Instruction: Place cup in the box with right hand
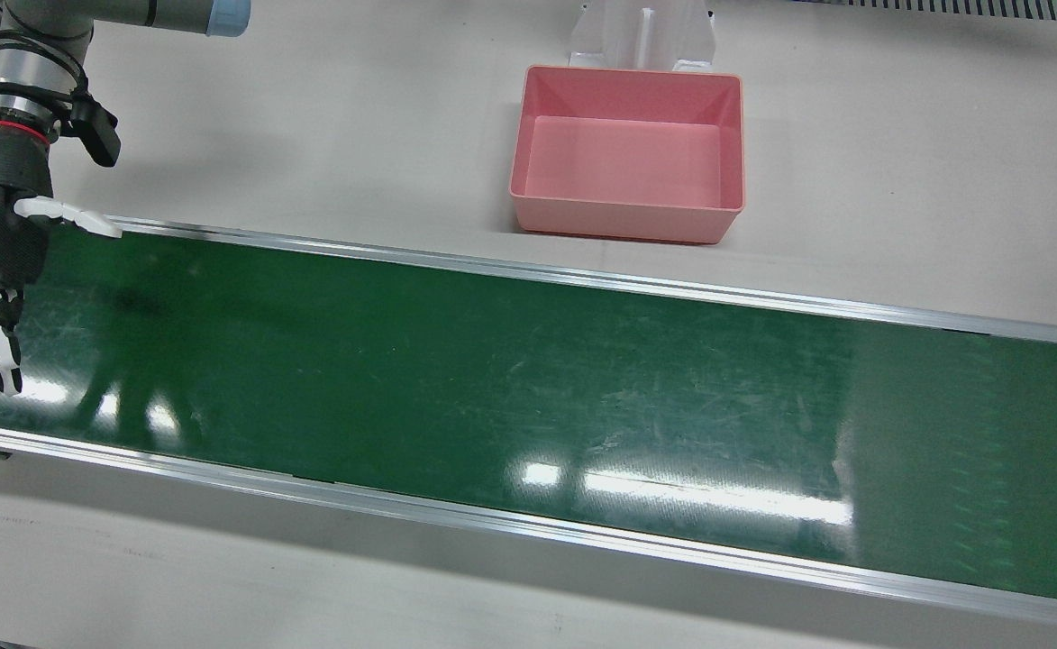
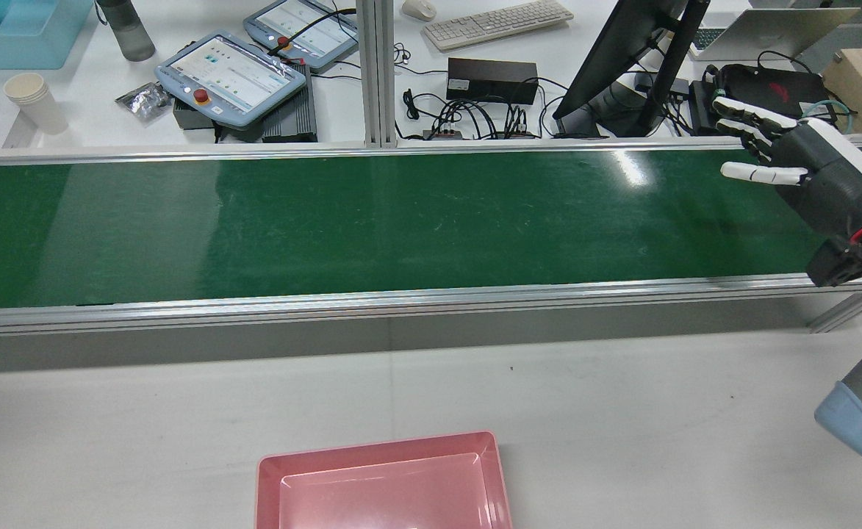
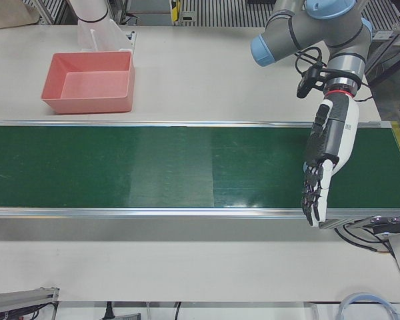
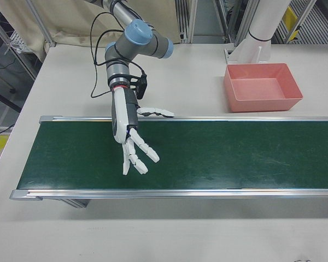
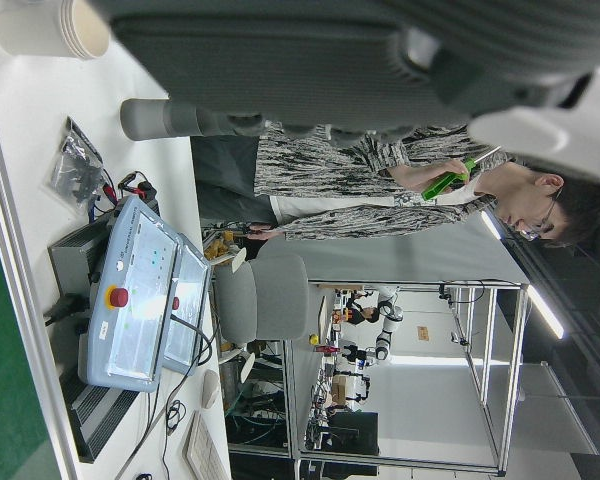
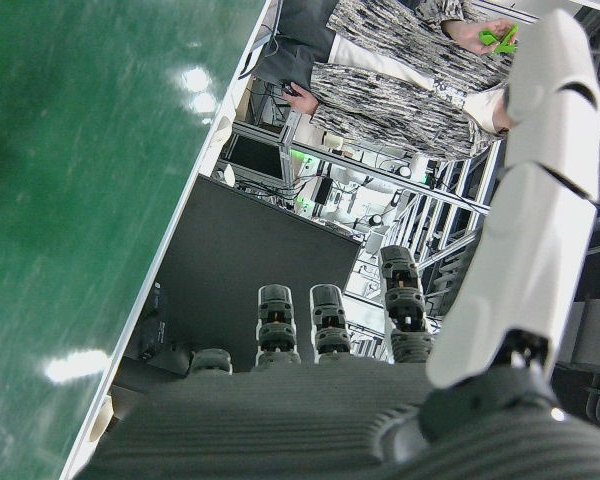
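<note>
Right hand (image 4: 132,143): open, fingers spread, hovering empty over the green conveyor belt (image 1: 510,379).
Cup: none on belt.
Pink plastic box (image 1: 627,153): empty, beside belt.
Advice: hold wide until cup arrives.

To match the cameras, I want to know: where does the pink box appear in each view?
Front view: pink box, upper centre.
Rear view: bottom centre, cut off.
Left-front view: upper left.
Right-front view: upper right.
Left hand view: absent.
Right hand view: absent.
Shared landmark: the green belt, beside the box.
</note>
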Robot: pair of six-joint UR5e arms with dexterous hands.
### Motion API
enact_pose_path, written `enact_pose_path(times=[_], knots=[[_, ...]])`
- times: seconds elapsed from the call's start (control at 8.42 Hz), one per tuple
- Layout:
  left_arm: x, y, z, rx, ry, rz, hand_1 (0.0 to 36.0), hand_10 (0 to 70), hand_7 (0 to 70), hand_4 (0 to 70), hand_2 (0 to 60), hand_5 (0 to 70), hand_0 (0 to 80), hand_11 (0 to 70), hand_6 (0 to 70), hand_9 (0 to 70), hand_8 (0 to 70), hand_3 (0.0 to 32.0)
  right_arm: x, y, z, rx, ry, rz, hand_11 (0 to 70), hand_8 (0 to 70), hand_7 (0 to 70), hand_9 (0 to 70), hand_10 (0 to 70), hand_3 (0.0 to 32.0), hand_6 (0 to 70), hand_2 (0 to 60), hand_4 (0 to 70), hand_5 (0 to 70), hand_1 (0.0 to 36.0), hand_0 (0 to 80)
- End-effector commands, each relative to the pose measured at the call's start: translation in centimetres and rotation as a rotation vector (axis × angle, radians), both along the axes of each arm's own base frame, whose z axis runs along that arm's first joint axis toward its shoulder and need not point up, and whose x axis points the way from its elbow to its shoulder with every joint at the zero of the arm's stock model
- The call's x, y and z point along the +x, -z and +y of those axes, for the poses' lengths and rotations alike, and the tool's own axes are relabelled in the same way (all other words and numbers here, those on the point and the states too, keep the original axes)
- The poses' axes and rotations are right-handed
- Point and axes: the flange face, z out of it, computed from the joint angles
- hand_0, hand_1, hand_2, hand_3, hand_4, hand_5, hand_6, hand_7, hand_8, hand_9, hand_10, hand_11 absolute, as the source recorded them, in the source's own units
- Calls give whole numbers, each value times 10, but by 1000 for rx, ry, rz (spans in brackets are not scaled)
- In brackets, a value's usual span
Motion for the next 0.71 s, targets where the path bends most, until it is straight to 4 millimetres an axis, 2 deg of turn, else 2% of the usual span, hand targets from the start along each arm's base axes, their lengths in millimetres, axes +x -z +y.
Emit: enact_pose_path(times=[0.0, 0.12, 0.24, 0.36, 0.59], knots=[[0, 0, 0, 0, 0, 0, 0, 0, 0, 0, 0, 0, 0, 0, 0, 0, 0, 0, -23, -7, -5, -8, 34, 7, 0, 109, 212, 158, 0, 88, 47, 115, 0, 64, 177, 481], [0, 0, 0, 0, 0, 0, 0, 0, 0, 0, 0, 0, 0, 0, 0, 0, 0, 0, -30, -3, -13, 0, 36, 0, 0, 114, 204, 158, 0, 114, 43, 94, 0, 66, 177, 487], [0, 0, 0, 0, 0, 0, 0, 0, 0, 0, 0, 0, 0, 0, 0, 0, 0, 0, -31, 5, -17, 21, 32, -13, 10, 115, 190, 157, 0, 108, 42, 101, 0, 66, 172, 480], [0, 0, 0, 0, 0, 0, 0, 0, 0, 0, 0, 0, 0, 0, 0, 0, 0, 0, -31, 3, -17, 19, 31, -10, 23, 112, 178, 156, 4, 94, 44, 108, 0, 66, 165, 471], [0, -1, 0, -2, 0, 0, 0, 0, 0, 0, 0, 0, 0, 0, 0, 0, 0, 0, -34, 10, -20, 31, 35, -20, 17, 112, 187, 157, 0, 72, 47, 116, 0, 65, 163, 468]])
